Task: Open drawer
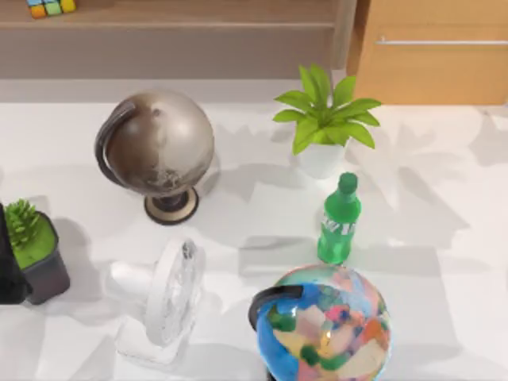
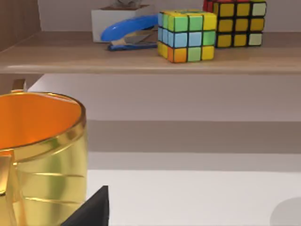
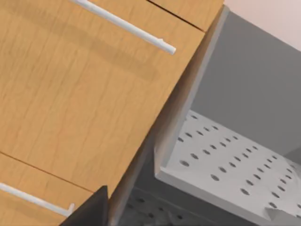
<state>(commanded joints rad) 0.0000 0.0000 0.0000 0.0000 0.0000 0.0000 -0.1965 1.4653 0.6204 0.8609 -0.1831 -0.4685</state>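
Observation:
The drawer, light orange-tan wood with a thin silver bar handle, sits at the table's back right. In the right wrist view its front and handle are close. Beside the shut drawer, a separate rack's grey wall and white-grey perforated shelves are visible. A black part of my right gripper is just in front of the wood, below the handle and holding nothing visible. My left arm stays at the table's left edge, and a black part of its gripper is beside a gold cup.
On the table stand a grey globe, a leafy plant in a white pot, a green bottle, a colourful globe, a white fan and a small potted plant. A long shelf holds puzzle cubes and a blue stapler.

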